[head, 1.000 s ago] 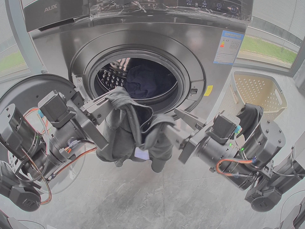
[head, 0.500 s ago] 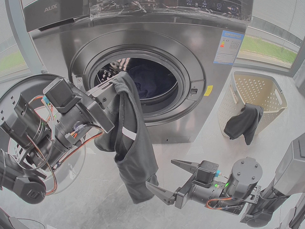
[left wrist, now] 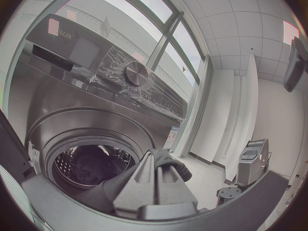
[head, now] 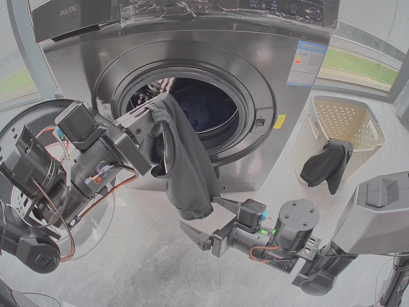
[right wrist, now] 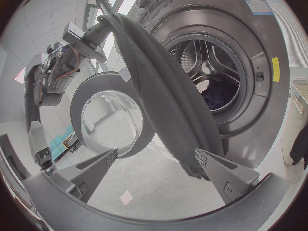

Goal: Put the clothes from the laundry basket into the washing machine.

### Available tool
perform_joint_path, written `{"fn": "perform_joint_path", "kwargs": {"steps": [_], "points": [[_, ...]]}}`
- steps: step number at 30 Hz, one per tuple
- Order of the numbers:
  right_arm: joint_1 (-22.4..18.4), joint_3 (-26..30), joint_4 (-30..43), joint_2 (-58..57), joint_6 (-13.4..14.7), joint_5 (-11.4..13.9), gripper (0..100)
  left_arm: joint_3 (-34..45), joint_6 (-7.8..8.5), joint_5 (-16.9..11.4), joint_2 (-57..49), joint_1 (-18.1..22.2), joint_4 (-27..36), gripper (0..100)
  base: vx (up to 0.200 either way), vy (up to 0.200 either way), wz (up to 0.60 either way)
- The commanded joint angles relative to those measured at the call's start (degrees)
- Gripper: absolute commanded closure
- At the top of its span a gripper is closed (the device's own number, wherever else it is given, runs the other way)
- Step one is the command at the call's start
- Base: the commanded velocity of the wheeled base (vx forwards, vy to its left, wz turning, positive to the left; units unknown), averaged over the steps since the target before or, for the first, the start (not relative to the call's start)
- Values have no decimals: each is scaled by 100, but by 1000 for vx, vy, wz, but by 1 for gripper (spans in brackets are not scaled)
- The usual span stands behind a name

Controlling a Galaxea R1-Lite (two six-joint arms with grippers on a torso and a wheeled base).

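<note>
**Grey garment hanging at the drum mouth**

Silver front-loading washing machine (head: pixel 179 43), round door (head: pixel 30 120) swung open; dark blue clothes (head: pixel 204 107) in drum. Beige perforated laundry basket (head: pixel 341 107) at right, black garment (head: pixel 326 165) over its rim. Left gripper (head: pixel 145 118) clamped on dark grey knit garment (head: pixel 187 167) before the opening. Right gripper (head: pixel 199 212) spread wide at its hem, possibly touching. Grey marbled floor (head: pixel 149 269).

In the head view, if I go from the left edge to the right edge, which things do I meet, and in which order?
open door → left gripper, fingers shut on cloth → grey garment hanging from it → yellow sticker on the machine front → laundry basket
</note>
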Motion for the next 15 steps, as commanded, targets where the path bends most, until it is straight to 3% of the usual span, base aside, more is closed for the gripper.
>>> {"fn": "perform_joint_path", "kwargs": {"steps": [1, 7, 15], "points": [[-288, -835, 52, 744, -91, 90, 0, 1, -1, -15, -123, -20, 5, 100, 0, 0, 0], [-578, -1696, 87, 1280, -187, 90, 0, 1, -1, -32, -167, -37, 22, 100, 0, 0, 0], [-798, -2425, 87, 1842, -205, 90, 0, 10, -1, -41, -176, -73, 5, 100, 0, 0, 0]]}}
